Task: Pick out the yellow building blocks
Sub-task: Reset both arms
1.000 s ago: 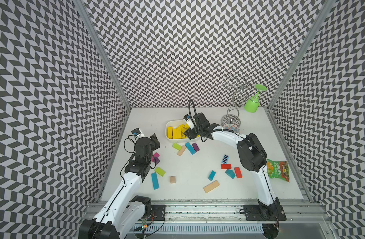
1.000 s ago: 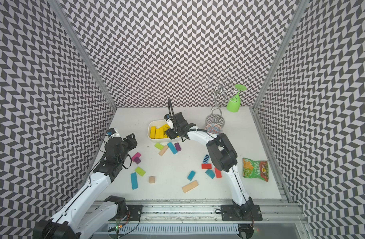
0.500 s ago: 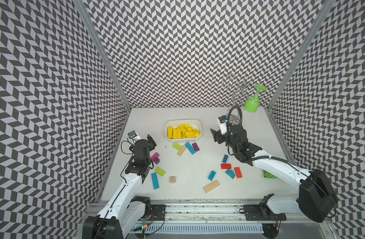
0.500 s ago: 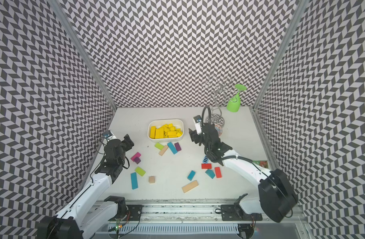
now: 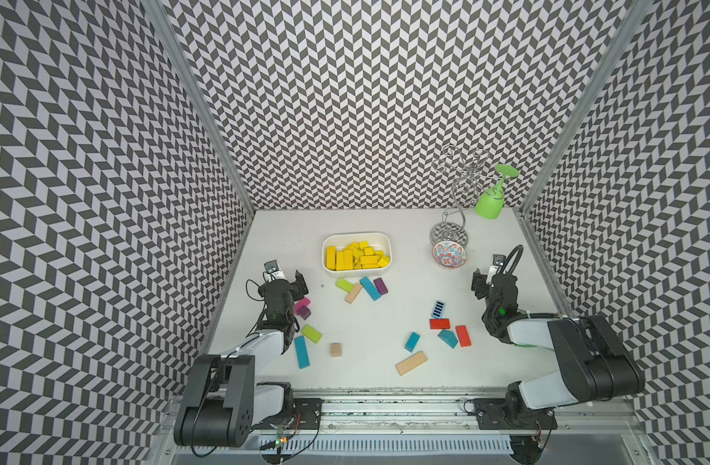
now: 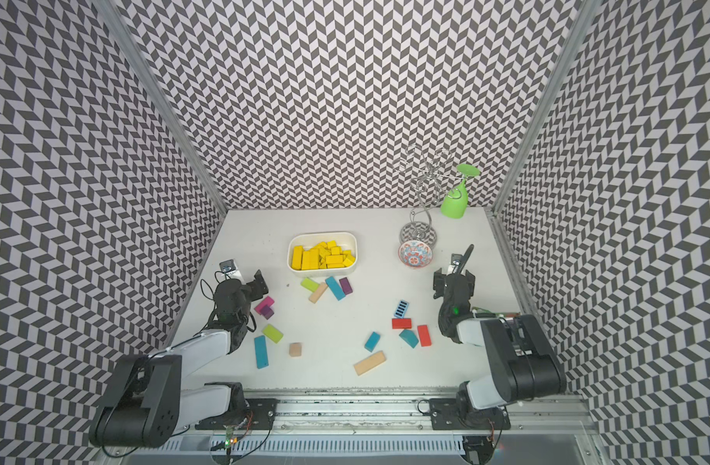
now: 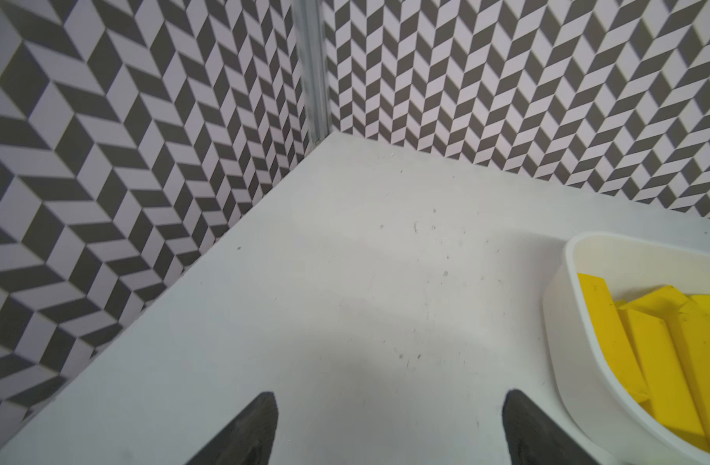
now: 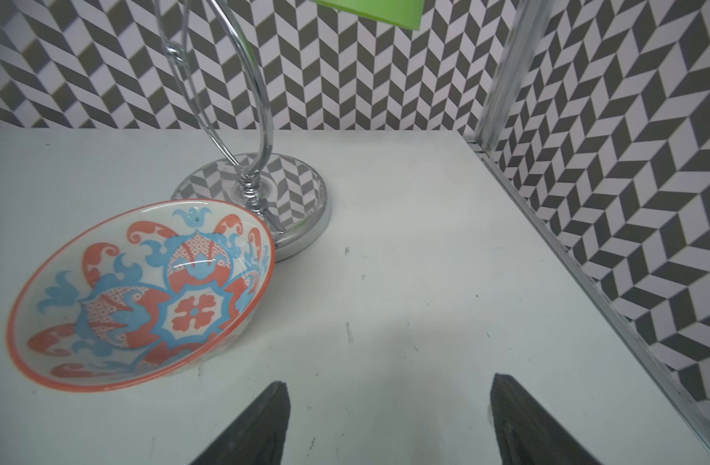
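Yellow blocks (image 5: 355,257) fill the tub (image 5: 379,240), apparently sorted; none lies outside it. Left gripper (image 7: 389,394) beside the tub, right gripper (image 8: 389,380) well away: both gape wide, empty.

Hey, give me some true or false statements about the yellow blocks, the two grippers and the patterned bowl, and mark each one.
The yellow building blocks in view all lie in the white tub. True.
The left gripper holds a yellow block. False: it is open and empty.
The patterned bowl contains blocks. False: it is empty.
The right gripper is open above bare table. True.
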Motion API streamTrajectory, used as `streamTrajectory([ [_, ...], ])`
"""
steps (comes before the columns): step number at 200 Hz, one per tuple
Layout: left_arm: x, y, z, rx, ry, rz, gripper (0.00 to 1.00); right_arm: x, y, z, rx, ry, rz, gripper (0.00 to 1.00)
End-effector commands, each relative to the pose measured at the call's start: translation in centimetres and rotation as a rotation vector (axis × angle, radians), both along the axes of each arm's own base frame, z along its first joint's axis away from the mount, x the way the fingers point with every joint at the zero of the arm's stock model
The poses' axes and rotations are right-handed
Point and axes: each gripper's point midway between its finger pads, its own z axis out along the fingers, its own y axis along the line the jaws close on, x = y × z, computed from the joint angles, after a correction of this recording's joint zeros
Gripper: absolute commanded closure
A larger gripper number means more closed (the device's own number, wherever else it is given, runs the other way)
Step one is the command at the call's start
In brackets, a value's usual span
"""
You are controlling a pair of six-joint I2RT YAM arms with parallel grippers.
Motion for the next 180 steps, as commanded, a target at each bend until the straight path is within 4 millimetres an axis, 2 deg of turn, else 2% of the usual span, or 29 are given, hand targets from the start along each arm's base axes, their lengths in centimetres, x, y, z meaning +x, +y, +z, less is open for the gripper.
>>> streamTrajectory([
  [1, 1.4, -0.8, 2.7, 0.069, -0.140, -0.073, 0.10, 0.3, 0.8, 5.4, 0.062, -0.280, 0.074, 0.20],
  [7, 1.6, -1.2, 2.8, 0.073, -0.145, -0.096, 0.10, -0.3, 0.9, 4.8, 0.070, -0.267, 0.103, 0.19],
  [15, 1.7, -1.4, 3.3, 0.091, -0.185, -0.113, 0.09, -0.9, 0.6, 6.0, 0.083, -0.350, 0.100, 0.16],
  [23, 2.0, -1.6, 3.6, 0.091, -0.205, -0.121, 0.09, -1.8, 0.3, 5.2, 0.084, -0.357, 0.099, 0.13],
  [36, 2.3, -1.6, 3.2, 0.086, -0.221, -0.123, 0.08, -1.3, 0.2, 3.7, 0.093, -0.271, 0.089, 0.06],
  [40, 2.3, -1.7, 2.7, 0.085, -0.221, -0.127, 0.08, -0.4, 0.3, 4.3, 0.091, -0.269, 0.091, 0.04],
  [49, 2.0, -1.8, 2.0, 0.093, -0.233, -0.136, 0.08, -0.1, 0.3, 4.7, 0.090, -0.272, 0.094, 0.00],
  [62, 1.5, -1.9, 2.8, 0.105, -0.291, -0.142, 0.04, -0.6, 0.3, 5.3, 0.093, -0.323, 0.092, 0.01],
  [80, 1.9, -1.8, 2.1, 0.092, -0.242, -0.135, 0.00, -0.8, 0.2, 5.2, 0.091, -0.336, 0.093, 0.01],
  [93, 1.7, -1.8, 2.5, 0.098, -0.269, -0.135, 0.00, -0.6, 0.2, 5.1, 0.091, -0.321, 0.092, 0.01],
  [180, 1.8, -2.0, 2.2, 0.102, -0.249, -0.132, 0.00, -0.8, 0.2, 5.2, 0.090, -0.335, 0.092, 0.01],
])
